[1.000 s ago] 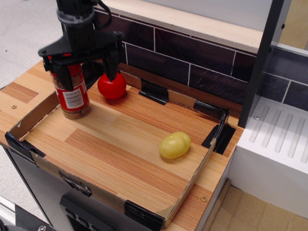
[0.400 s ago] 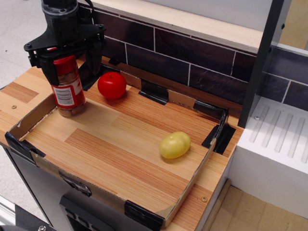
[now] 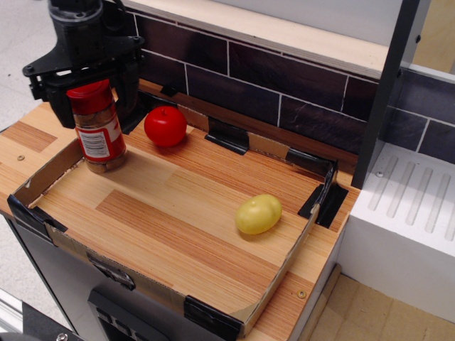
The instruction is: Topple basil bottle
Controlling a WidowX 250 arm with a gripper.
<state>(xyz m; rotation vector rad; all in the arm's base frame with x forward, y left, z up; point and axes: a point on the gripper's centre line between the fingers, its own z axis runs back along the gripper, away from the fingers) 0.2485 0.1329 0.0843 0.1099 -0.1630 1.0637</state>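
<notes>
The basil bottle, a clear jar with a red lid and a red-and-white label, stands at the back left of the cardboard-walled tray. It stands upright. My gripper hangs over its lid, open, with one black finger on each side of the lid. The right finger is close beside the lid. I cannot tell whether it touches.
A round red fruit lies just right of the bottle by the back wall. A yellow lemon-like fruit lies right of the tray's centre. A dark tiled wall runs behind. A black post and a white ribbed unit stand at the right.
My gripper has moved left around the bottle's top. The bottle has shifted left with it and the bottle still stands upright.
</notes>
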